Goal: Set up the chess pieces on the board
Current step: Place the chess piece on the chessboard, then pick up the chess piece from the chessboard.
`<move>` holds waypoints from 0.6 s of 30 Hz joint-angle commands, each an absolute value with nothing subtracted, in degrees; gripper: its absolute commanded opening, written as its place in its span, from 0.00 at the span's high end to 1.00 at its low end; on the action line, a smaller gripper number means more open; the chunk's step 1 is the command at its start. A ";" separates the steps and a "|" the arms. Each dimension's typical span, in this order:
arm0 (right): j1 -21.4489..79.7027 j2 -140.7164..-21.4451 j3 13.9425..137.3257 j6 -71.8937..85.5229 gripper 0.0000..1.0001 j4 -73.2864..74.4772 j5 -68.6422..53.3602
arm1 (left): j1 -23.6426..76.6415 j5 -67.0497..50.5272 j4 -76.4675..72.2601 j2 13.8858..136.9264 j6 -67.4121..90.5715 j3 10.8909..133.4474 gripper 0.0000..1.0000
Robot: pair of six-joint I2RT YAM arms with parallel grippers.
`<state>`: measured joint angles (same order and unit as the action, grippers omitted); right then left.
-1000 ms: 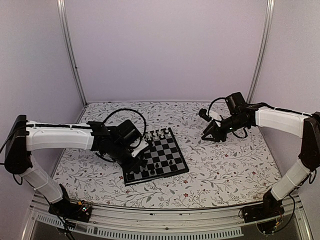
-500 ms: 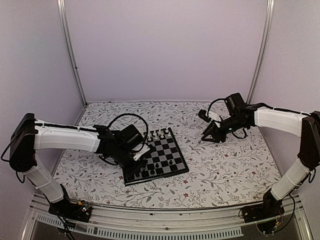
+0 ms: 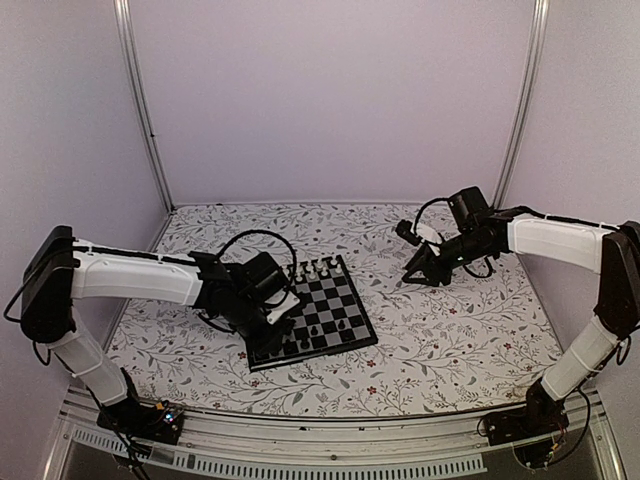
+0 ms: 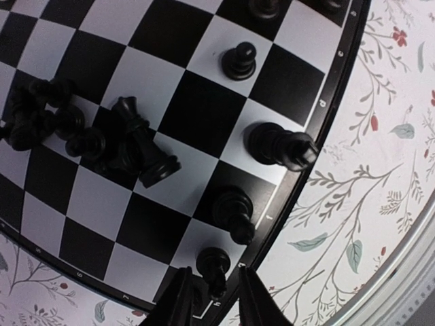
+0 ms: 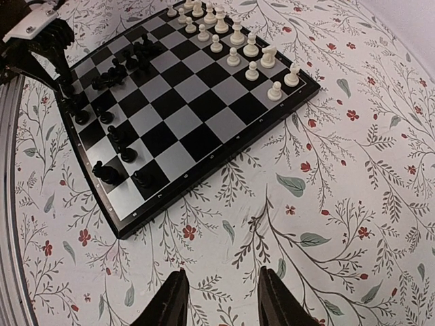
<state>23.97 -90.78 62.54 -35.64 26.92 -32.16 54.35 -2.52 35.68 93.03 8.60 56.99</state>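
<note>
Left gripper jaws, slightly spread, straddle a black pawn to seat it on the board; right gripper jaws spread, empty.

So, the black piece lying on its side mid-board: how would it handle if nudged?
Likely rolls in an arc: the toppled black piece has a round flared base. It touches other fallen pieces, so a push would probably shift them too.

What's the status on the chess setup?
Left tool open astride tiny black pawn, corner of small black-and-grey checkered chessboard. Right tool open, empty. Toppled black pieces heaped nearby.
</note>
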 commanded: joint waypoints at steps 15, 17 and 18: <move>23.93 -91.24 62.39 -36.03 0.64 26.98 -33.04 | 49.80 7.82 39.73 96.47 5.32 71.66 0.69; 23.99 -91.23 62.31 -36.04 0.63 26.98 -32.92 | 49.07 8.79 39.60 98.32 5.09 73.22 0.68; 23.96 -91.23 62.25 -36.10 0.64 26.99 -32.86 | 48.66 8.94 39.22 99.14 4.85 73.94 0.68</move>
